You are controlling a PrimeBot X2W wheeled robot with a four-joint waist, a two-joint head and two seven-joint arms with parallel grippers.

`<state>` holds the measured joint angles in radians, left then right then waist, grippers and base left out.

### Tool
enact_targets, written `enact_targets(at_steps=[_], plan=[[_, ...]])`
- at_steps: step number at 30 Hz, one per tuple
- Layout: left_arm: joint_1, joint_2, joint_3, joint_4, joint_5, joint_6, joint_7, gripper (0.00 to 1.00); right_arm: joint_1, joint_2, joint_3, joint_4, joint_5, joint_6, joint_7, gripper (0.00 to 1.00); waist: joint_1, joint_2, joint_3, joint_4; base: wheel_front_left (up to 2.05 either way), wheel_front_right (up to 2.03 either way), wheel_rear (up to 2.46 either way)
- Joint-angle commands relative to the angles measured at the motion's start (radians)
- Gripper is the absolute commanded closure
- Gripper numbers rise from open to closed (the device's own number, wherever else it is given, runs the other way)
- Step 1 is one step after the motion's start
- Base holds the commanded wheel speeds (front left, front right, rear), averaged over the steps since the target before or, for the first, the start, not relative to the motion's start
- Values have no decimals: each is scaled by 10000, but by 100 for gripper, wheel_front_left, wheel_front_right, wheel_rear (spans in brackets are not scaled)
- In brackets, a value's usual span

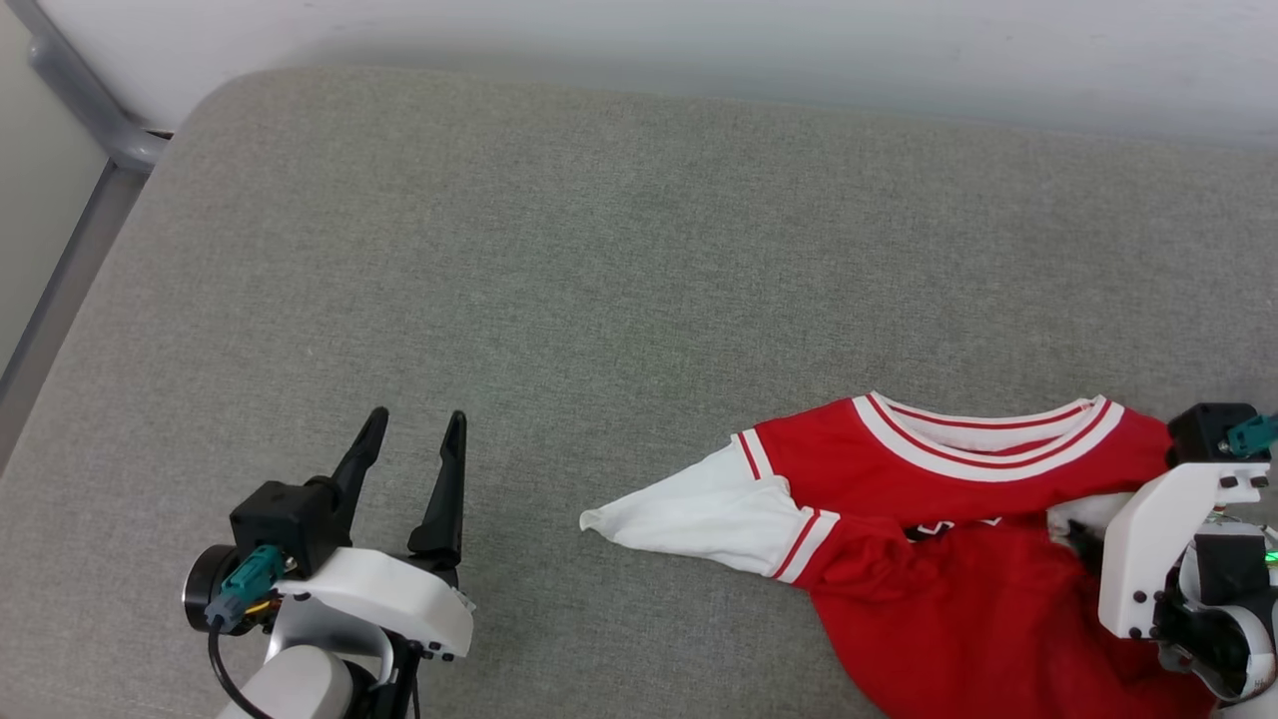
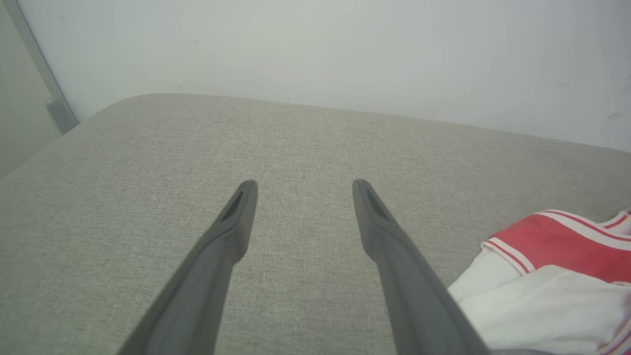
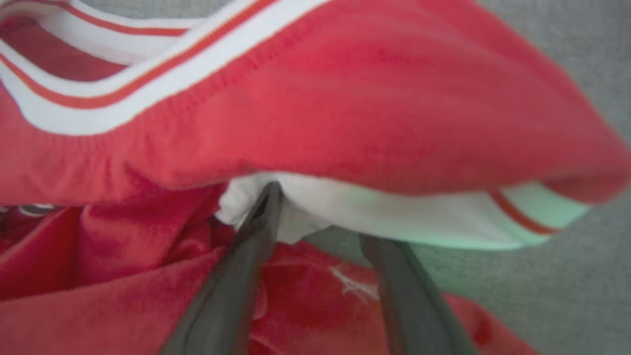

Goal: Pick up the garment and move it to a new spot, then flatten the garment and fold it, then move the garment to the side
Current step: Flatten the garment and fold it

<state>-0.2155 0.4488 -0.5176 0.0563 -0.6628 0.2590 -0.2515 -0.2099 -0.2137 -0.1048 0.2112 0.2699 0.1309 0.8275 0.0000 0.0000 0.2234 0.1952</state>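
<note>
Shirt lay bunched on cushion, near right. Right gripper had jaws apart, straddling the tucked sleeve, likely to pull it flat. Left gripper open, parked well clear.

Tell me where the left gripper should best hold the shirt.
I would take the white sleeve of the shirt near its tip, coming from the robot's left with the open left gripper. It juts out alone toward that side, clear of the bunched red body.
</note>
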Motion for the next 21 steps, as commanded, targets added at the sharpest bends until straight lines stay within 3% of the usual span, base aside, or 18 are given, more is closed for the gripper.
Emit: enact_targets(at_steps=[1,13,21], plan=[[-99,-32,50,46,67,-16,-72,0,22,14,53,101,48,-5,-108,100,0,0,-49,-73,0,0,0],[73,18,141,50,154,-87,-107,0,-377,-953,-1785,-1216,-921,-7,-368,100,0,0,-320,-560,0,0,0],[-83,15,101,10,160,-104,-107,0,-88,-460,-2632,-109,-1167,-7,-1081,100,0,0,-87,-592,0,0,0]])
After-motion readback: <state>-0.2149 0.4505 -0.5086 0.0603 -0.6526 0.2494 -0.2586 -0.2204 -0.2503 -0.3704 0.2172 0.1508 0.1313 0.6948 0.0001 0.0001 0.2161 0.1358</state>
